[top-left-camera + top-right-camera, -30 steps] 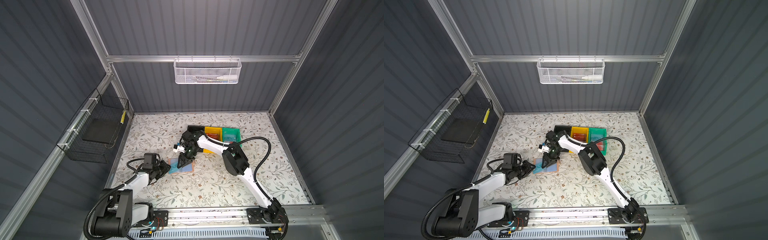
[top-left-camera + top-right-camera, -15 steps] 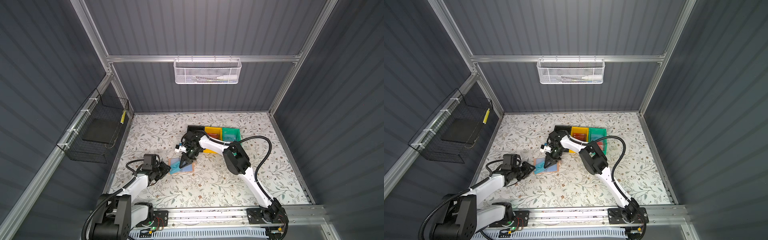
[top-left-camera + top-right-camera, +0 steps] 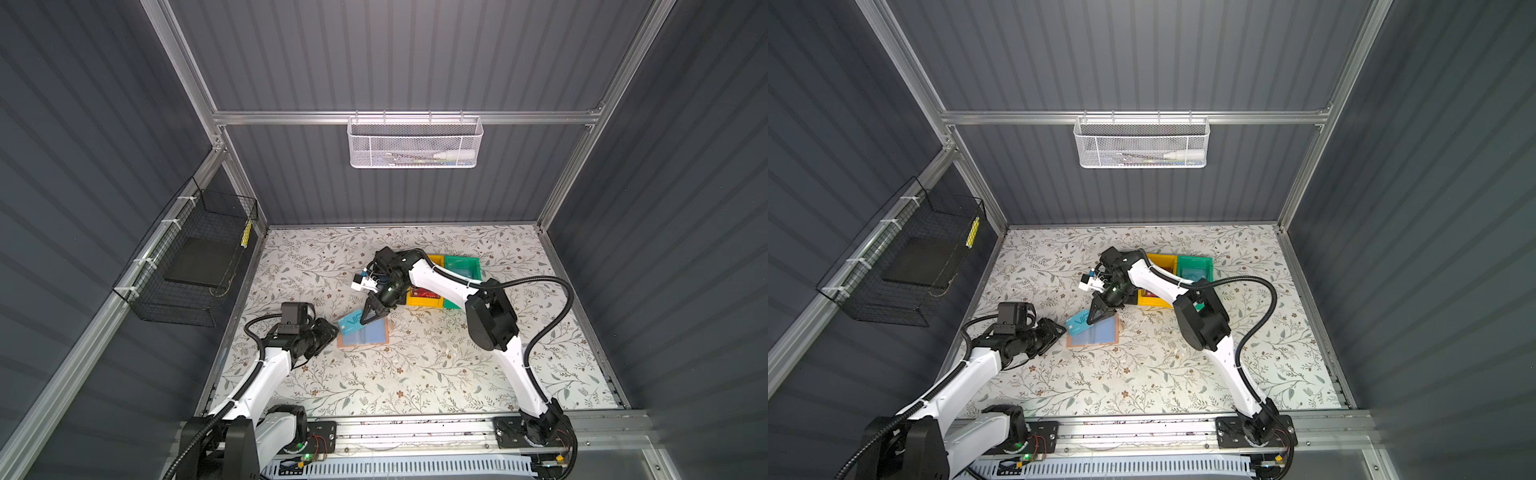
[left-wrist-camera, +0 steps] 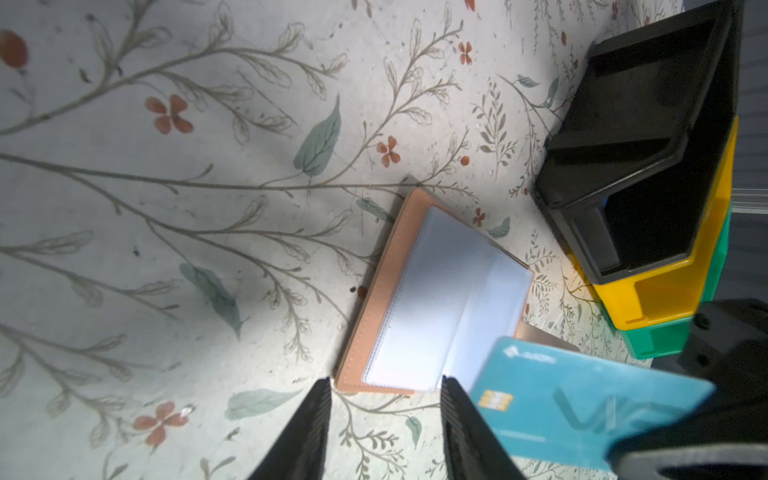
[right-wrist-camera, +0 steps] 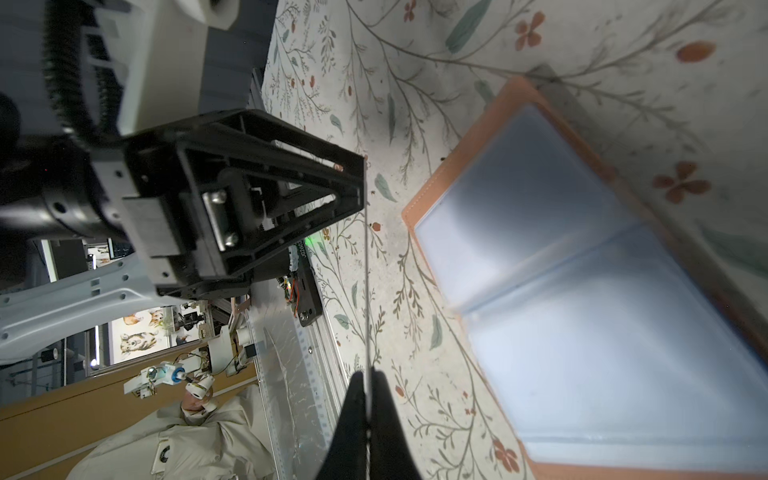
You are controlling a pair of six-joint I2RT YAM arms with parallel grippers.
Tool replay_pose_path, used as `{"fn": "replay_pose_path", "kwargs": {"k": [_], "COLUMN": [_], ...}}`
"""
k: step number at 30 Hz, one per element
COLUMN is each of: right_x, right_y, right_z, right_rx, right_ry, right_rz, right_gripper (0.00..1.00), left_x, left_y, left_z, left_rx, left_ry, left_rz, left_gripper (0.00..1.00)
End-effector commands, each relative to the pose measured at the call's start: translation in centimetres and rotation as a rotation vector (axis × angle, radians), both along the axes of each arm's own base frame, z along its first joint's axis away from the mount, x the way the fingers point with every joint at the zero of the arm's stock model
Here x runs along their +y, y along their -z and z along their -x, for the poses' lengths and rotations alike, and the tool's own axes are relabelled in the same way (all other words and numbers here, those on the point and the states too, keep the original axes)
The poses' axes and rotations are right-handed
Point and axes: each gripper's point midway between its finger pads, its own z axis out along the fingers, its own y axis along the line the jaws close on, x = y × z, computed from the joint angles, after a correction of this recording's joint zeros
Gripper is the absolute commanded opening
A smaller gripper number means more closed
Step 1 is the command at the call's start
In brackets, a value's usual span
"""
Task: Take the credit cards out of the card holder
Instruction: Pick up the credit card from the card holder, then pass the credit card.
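The card holder (image 3: 365,334) lay open and flat on the floral table (image 3: 415,374), sleeves upward, between the two arms. The sleeves in view looked empty.

The right gripper (image 5: 368,399) was pinched tight on one end of a teal card (image 4: 582,407) printed "VIP". It held the card over the holder's corner on the left arm's side. From the right wrist camera the card showed edge-on, as a thin line.

The left gripper (image 4: 384,428) sat low just beside the holder, jaws apart and nothing between them. The card's free end lay close to one of its fingers (image 4: 461,424); whether they touched I could not tell.

A black bin (image 4: 615,145), a yellow bin (image 4: 665,295) and a green bin (image 4: 656,340) stood side by side near the holder. Something red (image 3: 424,292) lay in the yellow bin.
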Motion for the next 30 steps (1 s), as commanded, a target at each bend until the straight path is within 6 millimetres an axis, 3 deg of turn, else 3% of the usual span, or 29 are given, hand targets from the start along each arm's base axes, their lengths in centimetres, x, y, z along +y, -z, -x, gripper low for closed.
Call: {"fn": "replay_pose_path", "kwargs": {"k": [1,7,14,23,30], "right_x": [-2.3,-6.8,-11.4,-12.1,-11.6], "right_y": [-2.4,-4.4,-5.1,-6.6,-7.8], "right_z": [-0.5,-2.4,-3.4,-2.1,-2.5], "right_rx": [-0.016,-0.058,-0.067,-0.072,-0.075], "right_ry": [0.015,0.111,0.183,0.11,0.113], "right_rz": [-0.022,-0.018,-0.027,-0.066,-0.105], "right_gripper": [0.02,0.02,0.02,0.02,0.02], "left_x": [-0.5,-1.7,-4.0,-8.0,-11.5], "left_y": [-1.8,-3.4,-4.9,-10.2,-13.0], "left_z": [-0.8,-2.3,-4.4,-7.4,-7.8], "left_rx": [-0.042,-0.092,-0.143,-0.327,-0.428], "left_ry": [0.027,0.075,0.162,0.324,0.442], "left_rz": [0.024,0.082,0.192,0.418,0.493], "left_gripper": [0.48,0.49,0.49,0.5,0.51]}}
